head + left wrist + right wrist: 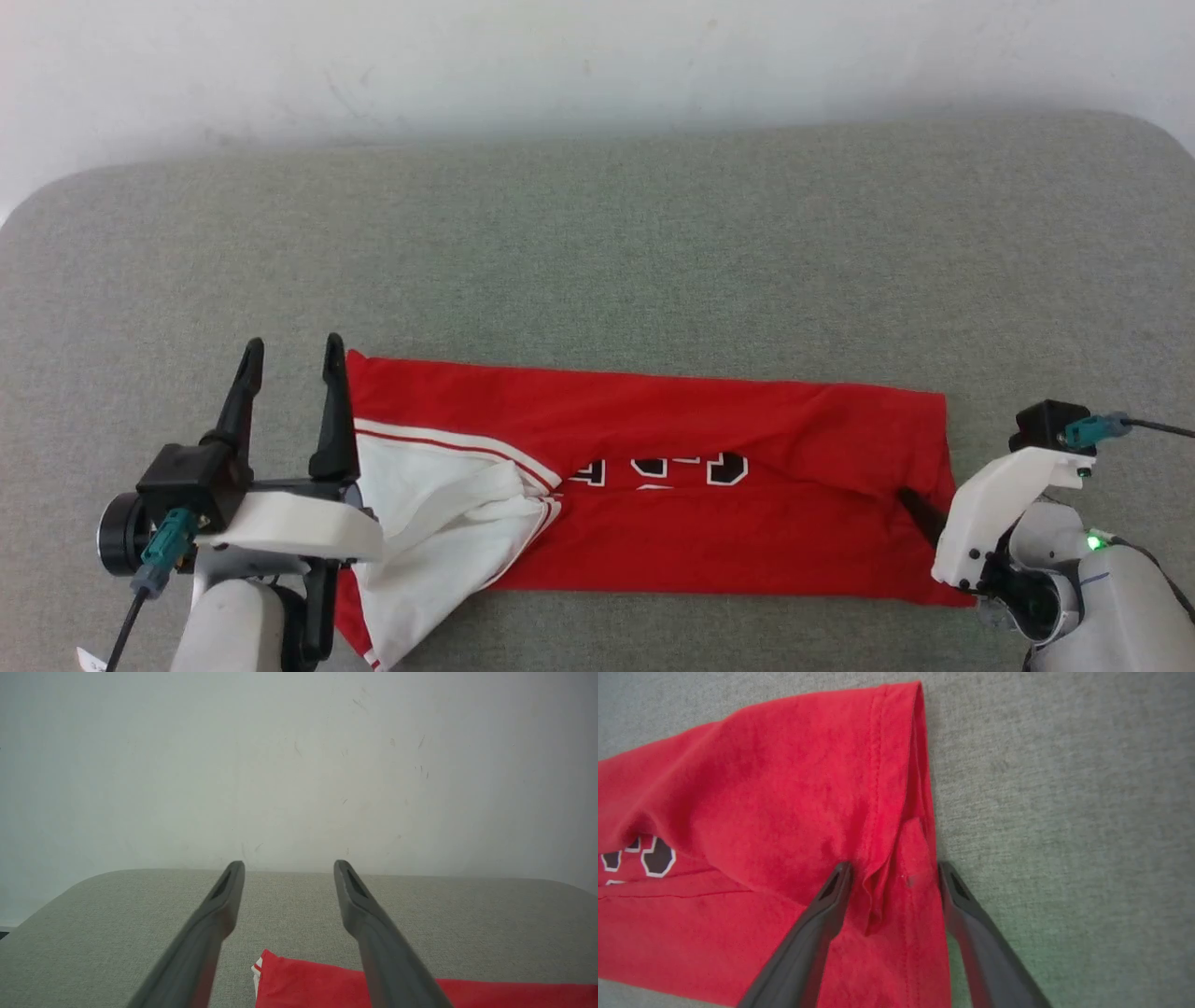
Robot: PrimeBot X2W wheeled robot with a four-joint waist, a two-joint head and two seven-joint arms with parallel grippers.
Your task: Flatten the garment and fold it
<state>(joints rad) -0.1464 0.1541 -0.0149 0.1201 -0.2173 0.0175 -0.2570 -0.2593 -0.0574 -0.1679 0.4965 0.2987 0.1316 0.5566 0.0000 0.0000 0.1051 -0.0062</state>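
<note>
The garment (709, 551) lies as a long red strip across the near part of the grey padded table (597, 261). Part of its black white-outlined lettering (667, 469) shows at a fold. A crumpled white sleeve (439, 523) with red-white trim covers its left end. My left gripper (292, 347) is open and holds nothing, just left of the garment's far left corner (299, 975). My right gripper (894, 868) is open at the garment's right hem (920, 812). Its fingers straddle a small raised fold of red cloth. One dark finger (920, 513) shows over that edge in the head view.
A white wall (597, 56) rises right behind the table's far edge. Bare grey surface stretches beyond the garment and to both sides. The table's far corners are rounded.
</note>
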